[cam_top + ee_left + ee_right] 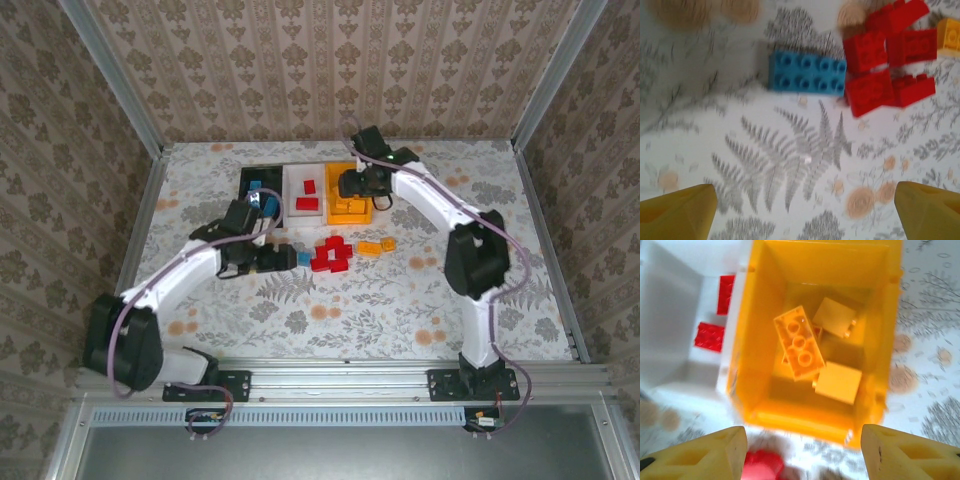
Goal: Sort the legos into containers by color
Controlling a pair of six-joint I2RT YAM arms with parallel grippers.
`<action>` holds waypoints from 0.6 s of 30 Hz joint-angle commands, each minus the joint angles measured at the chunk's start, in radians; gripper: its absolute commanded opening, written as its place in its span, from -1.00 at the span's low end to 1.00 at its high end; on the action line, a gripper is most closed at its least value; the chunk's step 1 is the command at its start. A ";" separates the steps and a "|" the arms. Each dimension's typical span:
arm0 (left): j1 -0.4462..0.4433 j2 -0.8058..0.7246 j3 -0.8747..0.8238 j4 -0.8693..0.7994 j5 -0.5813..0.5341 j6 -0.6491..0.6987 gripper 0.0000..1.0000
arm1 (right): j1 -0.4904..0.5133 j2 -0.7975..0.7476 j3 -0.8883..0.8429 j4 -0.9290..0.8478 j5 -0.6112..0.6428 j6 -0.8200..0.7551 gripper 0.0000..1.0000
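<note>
1. While my left gripper [805,212] hangs wide and empty over the desk [790,150], a blue lego [807,73] lies just beside clustered red legos [890,55].
2. My right gripper [802,447], jaws apart and empty, hovers above the orange-yellow bin [752,340], yellow legos [799,342] inside; red bricks [710,336] sit in the white bin [670,315].

Left bin [246,178], middle bin [293,190], right bin [345,212] in a row, far side of table [420,300]. Bricks [799,342] in each. Loose bricks [330,255] on table, just in front of middle/right bins.
</note>
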 commanded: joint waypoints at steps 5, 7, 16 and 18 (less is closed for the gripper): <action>-0.003 0.253 0.186 0.062 0.059 0.133 0.87 | 0.003 -0.290 -0.339 0.123 -0.077 0.069 0.28; -0.004 0.309 0.231 0.077 0.077 0.143 0.87 | 0.003 -0.354 -0.420 0.137 -0.084 0.081 0.28; -0.040 0.441 0.334 0.131 0.090 0.187 0.87 | 0.003 -0.566 -0.662 0.138 -0.081 0.084 0.29; -0.051 0.464 0.344 0.138 0.100 0.197 0.87 | 0.002 -0.591 -0.692 0.129 -0.069 0.083 0.29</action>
